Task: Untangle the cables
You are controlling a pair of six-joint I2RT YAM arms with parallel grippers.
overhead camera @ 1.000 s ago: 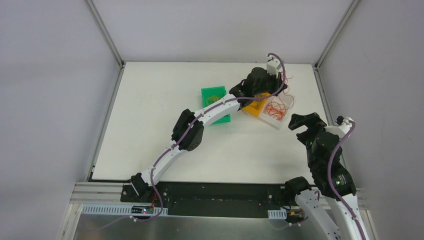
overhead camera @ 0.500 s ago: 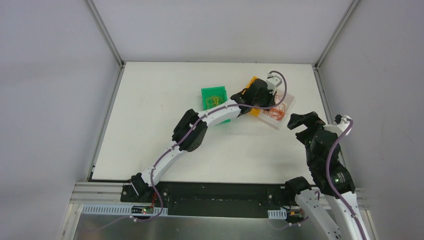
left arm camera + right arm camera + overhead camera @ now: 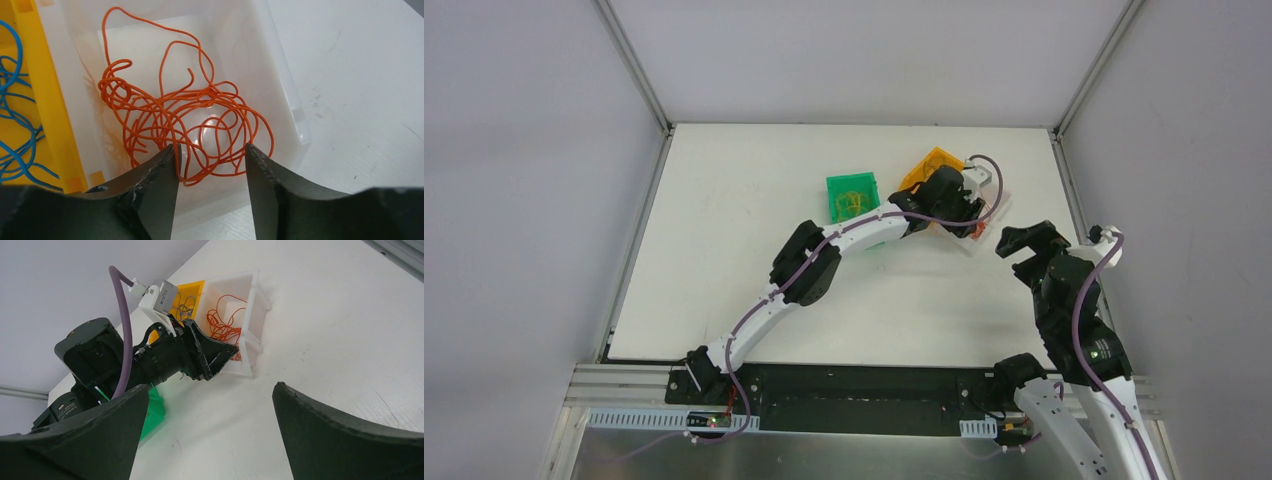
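Note:
A tangle of orange cables lies in a translucent white bin. Blue cables lie in the yellow bin beside it. My left gripper hangs over the near rim of the white bin, open. One orange strand runs along the inner edge of its left finger, and nothing is pinched between the fingers. In the top view the left gripper covers most of the white bin. My right gripper is open over bare table, to the right of the bins, with nothing in it.
A green bin with yellow-green strands stands left of the yellow bin, partly under the left arm. The table's right edge with its metal rail runs close to the white bin and to the right gripper.
The left gripper has come down and toward the near side, over the white bin. Its jaws have gone from shut to open. The right arm has barely shifted.

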